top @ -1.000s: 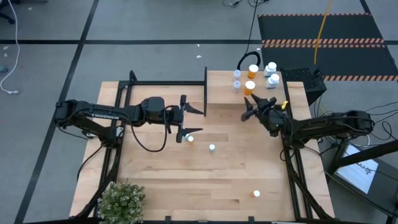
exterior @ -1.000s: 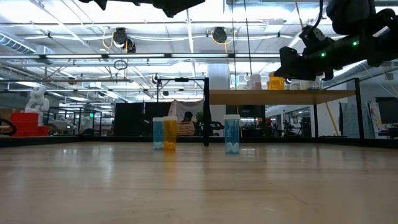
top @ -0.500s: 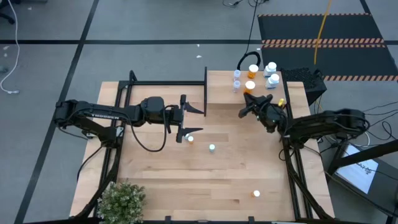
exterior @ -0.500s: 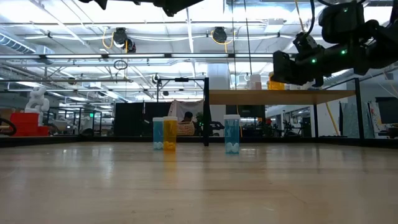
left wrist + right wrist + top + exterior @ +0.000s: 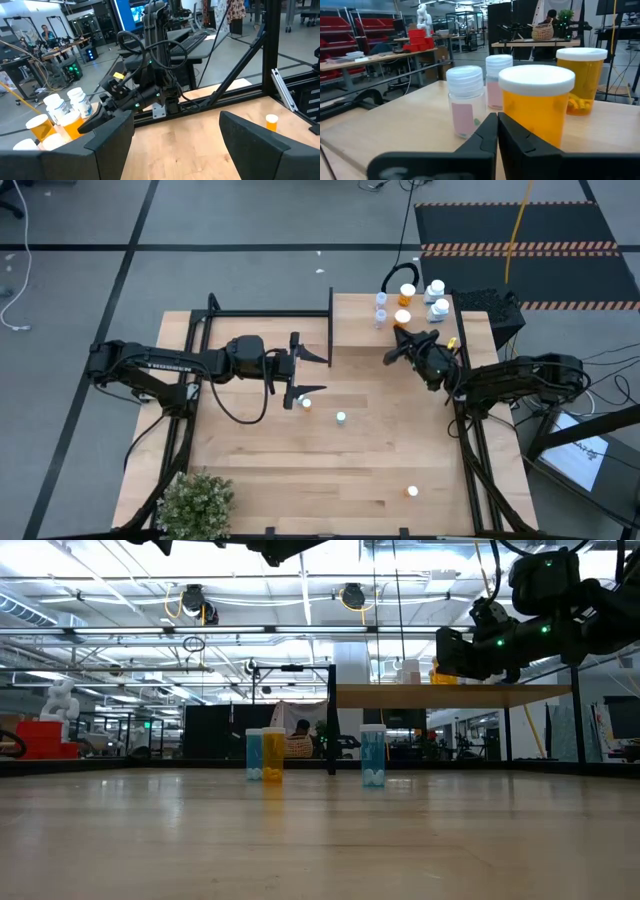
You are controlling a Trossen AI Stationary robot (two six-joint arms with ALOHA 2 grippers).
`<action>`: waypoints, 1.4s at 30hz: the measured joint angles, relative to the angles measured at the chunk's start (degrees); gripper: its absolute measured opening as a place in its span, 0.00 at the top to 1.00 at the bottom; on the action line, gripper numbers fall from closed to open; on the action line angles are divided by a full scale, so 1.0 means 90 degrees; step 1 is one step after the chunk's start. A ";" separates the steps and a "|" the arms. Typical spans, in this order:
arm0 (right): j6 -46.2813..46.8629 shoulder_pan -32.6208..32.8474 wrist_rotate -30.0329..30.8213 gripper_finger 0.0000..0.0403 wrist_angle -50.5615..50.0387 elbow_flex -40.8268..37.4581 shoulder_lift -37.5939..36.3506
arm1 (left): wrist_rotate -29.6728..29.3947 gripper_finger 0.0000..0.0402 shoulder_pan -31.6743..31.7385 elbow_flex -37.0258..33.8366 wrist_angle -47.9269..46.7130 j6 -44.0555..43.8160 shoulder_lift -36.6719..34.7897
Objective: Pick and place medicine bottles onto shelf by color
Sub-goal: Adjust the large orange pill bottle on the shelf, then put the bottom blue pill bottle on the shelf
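Note:
The shelf (image 5: 360, 315) is a raised light-wood panel at the table's far right. Several medicine bottles stand on it: two orange ones (image 5: 402, 318) (image 5: 407, 293), small clear ones (image 5: 381, 307) and pale blue ones (image 5: 438, 298). My right gripper (image 5: 398, 337) is shut, level with the shelf top, its tips right before the nearer orange bottle (image 5: 537, 107). More bottles stand on the table: two blue (image 5: 341, 418), two orange (image 5: 411, 492). My left gripper (image 5: 296, 370) hangs open above the table's middle, holding nothing. My right gripper points its shut fingertips (image 5: 496, 131) level at the lower near side of the orange bottle (image 5: 520, 120), which stands upright on the shelf. I cannot tell whether the tips touch it.
A black frame (image 5: 260, 313) borders the table's far left, and a thin black upright (image 5: 331, 330) edges the shelf. A potted plant (image 5: 195, 500) sits at the near left corner. Bare tabletop (image 5: 330, 465) lies between the loose bottles.
My right gripper has shut its fingers and moved a little toward the table's far edge, closer to the orange bottle on the shelf. No bottle has moved.

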 joint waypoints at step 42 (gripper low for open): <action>-0.0548 0.3974 0.0120 0.99 -0.0997 0.0000 -0.1318 | -0.0002 0.26 -0.0817 0.0000 -0.0851 -0.0413 0.0000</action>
